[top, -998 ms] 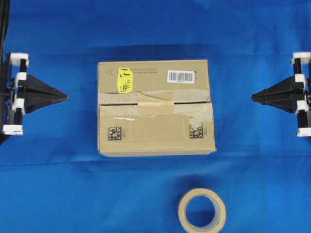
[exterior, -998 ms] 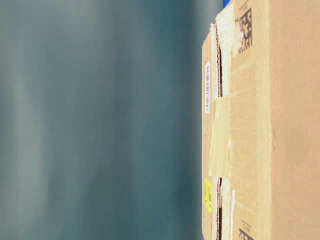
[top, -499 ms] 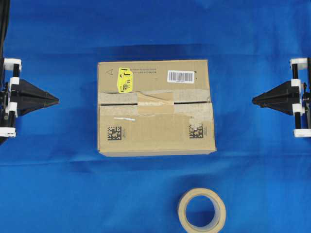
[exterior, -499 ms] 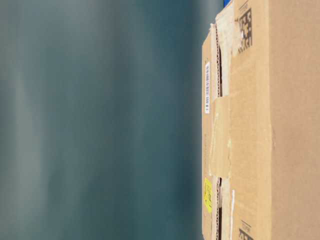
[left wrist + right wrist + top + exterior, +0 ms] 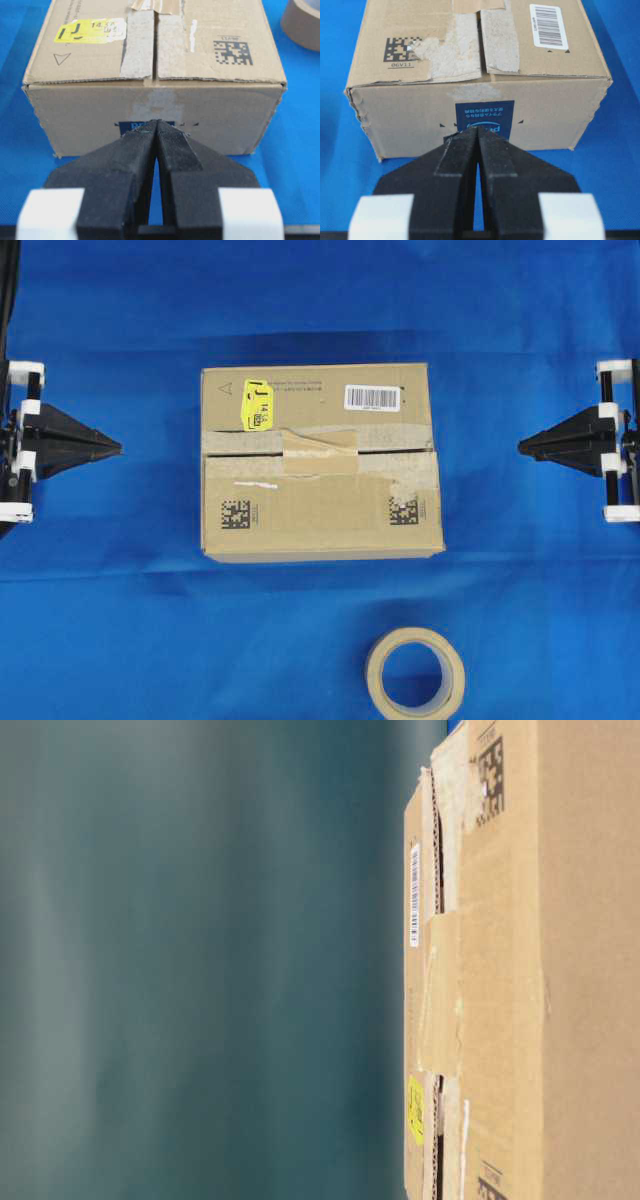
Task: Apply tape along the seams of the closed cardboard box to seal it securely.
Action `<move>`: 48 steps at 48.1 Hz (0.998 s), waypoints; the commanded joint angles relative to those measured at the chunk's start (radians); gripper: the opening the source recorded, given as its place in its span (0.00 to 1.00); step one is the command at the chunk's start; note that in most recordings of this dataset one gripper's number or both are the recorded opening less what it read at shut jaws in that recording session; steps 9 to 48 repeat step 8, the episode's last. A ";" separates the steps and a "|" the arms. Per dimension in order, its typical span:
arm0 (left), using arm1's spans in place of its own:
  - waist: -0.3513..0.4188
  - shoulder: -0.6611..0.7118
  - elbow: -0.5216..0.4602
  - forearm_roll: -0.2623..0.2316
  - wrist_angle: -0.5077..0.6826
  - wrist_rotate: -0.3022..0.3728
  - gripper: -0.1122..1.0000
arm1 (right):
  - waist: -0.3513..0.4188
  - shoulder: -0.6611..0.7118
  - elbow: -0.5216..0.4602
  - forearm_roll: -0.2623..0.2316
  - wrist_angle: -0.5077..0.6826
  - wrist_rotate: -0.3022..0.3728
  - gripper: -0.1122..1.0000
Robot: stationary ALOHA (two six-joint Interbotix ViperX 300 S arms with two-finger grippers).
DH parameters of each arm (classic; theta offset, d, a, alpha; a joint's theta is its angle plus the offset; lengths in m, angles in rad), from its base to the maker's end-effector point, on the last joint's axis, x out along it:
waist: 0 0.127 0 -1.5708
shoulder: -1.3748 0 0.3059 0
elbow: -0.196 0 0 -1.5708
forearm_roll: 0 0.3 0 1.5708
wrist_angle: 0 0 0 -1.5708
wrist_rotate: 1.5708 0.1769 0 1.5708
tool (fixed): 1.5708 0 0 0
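My left gripper (image 5: pixel 118 448) and my right gripper (image 5: pixel 522 446) each have their jaws pressed together with nothing between them, and both sit well apart from the cardboard box (image 5: pixel 320 510), one off each short end, pointing at it. The box rests in the middle of the blue cloth (image 5: pixel 120 640), flaps closed, and the seam (image 5: pixel 395 451) runs across its top from end to end, a thin dark line edged by pale old residue. One short piece of tape (image 5: pixel 320 452) already lies over the middle of that seam, touching both flaps, slightly creased; the seam to either side of it looks bare, so I judge the sealing only partly done. The tape should be very light, limp and sticky on one face, likely to fold onto itself or cling to my fingers, so I would take any new strip by its free end only and press it down flat. The box looks stiff at its edges but the flaps may give near the seam, so pressing should be gentle. The tape roll (image 5: pixel 415 674) lies flat near the front edge of the cloth, apart from the box; it looks rigid and light, best pinched across its wall. I count one box, one seam on top, one applied piece, one roll, one yellow sticker (image 5: pixel 256 404), one barcode label (image 5: pixel 372 397), two black square codes (image 5: pixel 236 514), two grippers.
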 commanded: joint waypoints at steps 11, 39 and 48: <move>0.002 0.006 -0.012 0.003 -0.008 0.000 0.10 | -0.002 0.002 -0.014 0.000 -0.009 0.002 0.10; 0.002 0.006 -0.012 0.003 -0.008 0.000 0.10 | -0.002 0.002 -0.014 0.000 -0.009 0.002 0.10; 0.002 0.006 -0.012 0.003 -0.008 0.000 0.10 | -0.002 0.002 -0.014 0.000 -0.009 0.002 0.10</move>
